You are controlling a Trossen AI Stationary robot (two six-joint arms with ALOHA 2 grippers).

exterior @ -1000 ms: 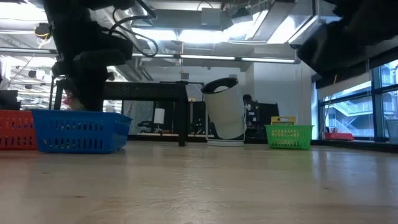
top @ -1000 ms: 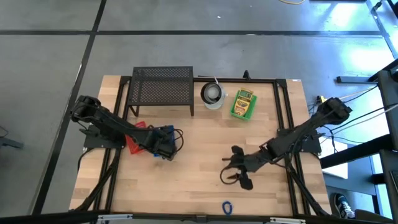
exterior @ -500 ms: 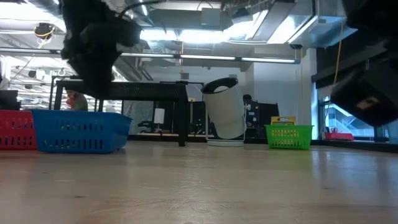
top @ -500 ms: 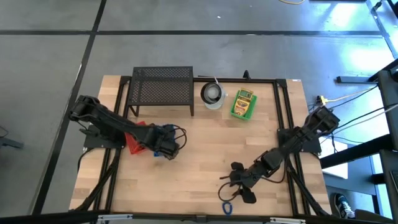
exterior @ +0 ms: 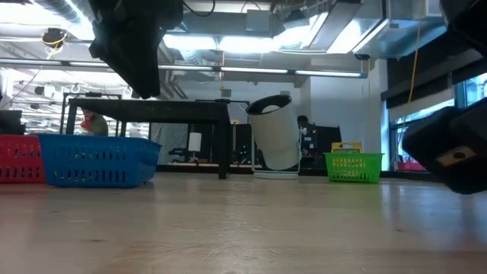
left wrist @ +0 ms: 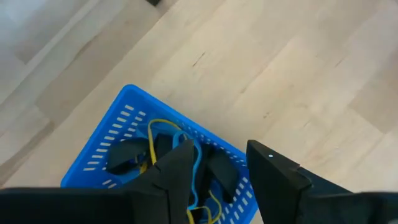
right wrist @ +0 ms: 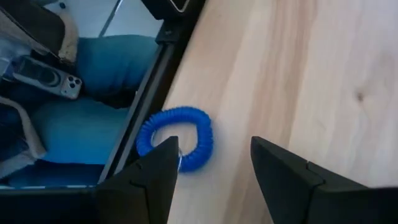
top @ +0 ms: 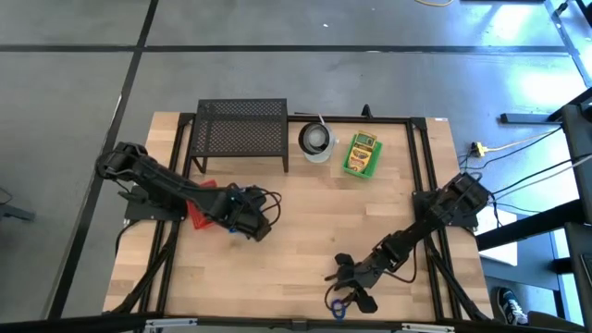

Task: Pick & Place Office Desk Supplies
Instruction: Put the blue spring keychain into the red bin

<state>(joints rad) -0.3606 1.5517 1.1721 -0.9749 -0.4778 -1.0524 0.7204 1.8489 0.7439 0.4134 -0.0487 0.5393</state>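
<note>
A blue coiled band (right wrist: 177,142) lies flat on the wood by the table's near edge, also in the high view (top: 338,306). My right gripper (right wrist: 214,171) hovers open just over it, one finger on its rim side, touching nothing; in the high view it (top: 349,283) is at the near centre. My left gripper (left wrist: 214,177) stands open and bare above the blue basket (left wrist: 121,121). The basket holds yellow and blue rubber bands (left wrist: 163,127) and black clips (left wrist: 127,155). In the low view the left gripper (exterior: 133,42) hangs well above the basket (exterior: 95,161).
A red basket (top: 202,211) sits beside the blue one at the left. At the back stand a black mesh rack (top: 242,129), a round white cup (top: 315,141) and a green basket with a crayon box (top: 363,154). Bare wood lies in the table's middle (top: 305,231).
My left gripper has risen out of the blue basket and now hangs well above it. My right gripper has travelled toward the table's near edge and come down over the blue coiled band, which has stayed put.
</note>
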